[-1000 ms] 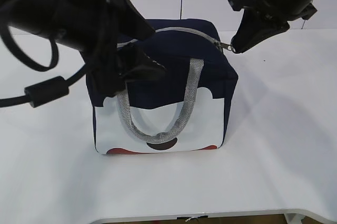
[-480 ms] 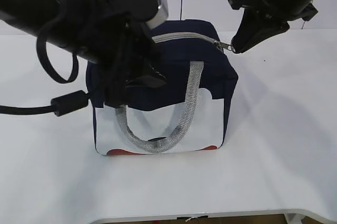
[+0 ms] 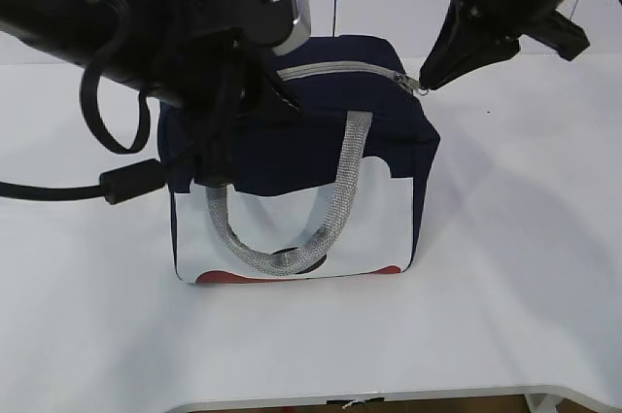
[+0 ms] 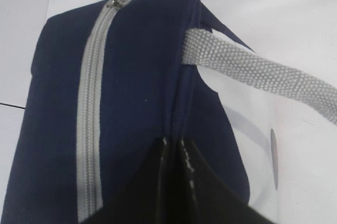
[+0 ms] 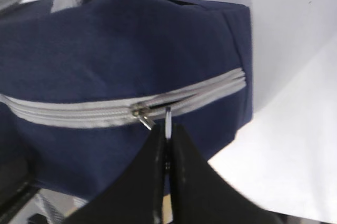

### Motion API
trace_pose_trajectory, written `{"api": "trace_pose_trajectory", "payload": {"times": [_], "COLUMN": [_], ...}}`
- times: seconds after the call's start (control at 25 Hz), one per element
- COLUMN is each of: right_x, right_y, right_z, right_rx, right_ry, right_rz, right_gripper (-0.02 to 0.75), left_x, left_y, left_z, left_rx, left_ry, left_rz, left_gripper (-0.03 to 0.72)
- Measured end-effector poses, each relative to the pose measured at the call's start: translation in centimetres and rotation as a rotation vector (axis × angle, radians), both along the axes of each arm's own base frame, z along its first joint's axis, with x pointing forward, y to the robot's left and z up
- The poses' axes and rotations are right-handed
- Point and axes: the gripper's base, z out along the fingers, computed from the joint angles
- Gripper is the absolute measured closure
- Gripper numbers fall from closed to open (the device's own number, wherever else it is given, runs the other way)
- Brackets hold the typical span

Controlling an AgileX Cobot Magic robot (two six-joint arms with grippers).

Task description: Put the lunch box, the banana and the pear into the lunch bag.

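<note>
— White front of the bag [image 3: 379, 223] faces me, with its handle [image 3: 342, 189] hanging slack across it. What's new?
— My left gripper [image 4: 171, 142] has just snapped shut. A second ago its jaws stood wide above the bag. Now they pinch the navy seam along the top front edge.
— And behind that?
— The zipper [image 4: 92, 129] lies closed along nearly the whole top. At its far end my right gripper [image 5: 167, 129] is clamped on the pull [image 5: 167, 114], just as it was a second ago.
— Meaning?
— I judge the bag is now pinned, so I can drag the slider without the bag skating over the table [image 3: 505, 267]. Opening comes first, and packing waits.
— Box, banana, pear?
— None of them shows in any view, so I can't tell where they are
</note>
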Motion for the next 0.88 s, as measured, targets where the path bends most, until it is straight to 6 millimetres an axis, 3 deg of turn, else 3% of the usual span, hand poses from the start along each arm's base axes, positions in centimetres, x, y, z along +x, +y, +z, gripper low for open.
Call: {"api": "trace_pose_trajectory", "payload": {"times": [0.24,0.6,0.88], "right_x": [0.2,0.8,1.4], "right_y": [-0.3,-2.5,-2.4], "right_z": [0.1,0.1,-0.9], "right_rx": [0.05,0.062,0.053], "right_ry": [0.038,0.064,0.089], "right_rz": [-0.087,-0.157,-0.152], "right_gripper": [0.72,0.72,0.72], "left_x": [0.1,0.0,0.0], "left_y": [0.1,0.2,0.2], "left_z": [-0.1,-0.2,-0.2], "left_rx": [0.025,0.041,0.05], "left_ry": [-0.019,-0.006,-0.013], "left_rz": [-0.01,-0.016,-0.02], "left_gripper": [0.701,0.701,0.701]}}
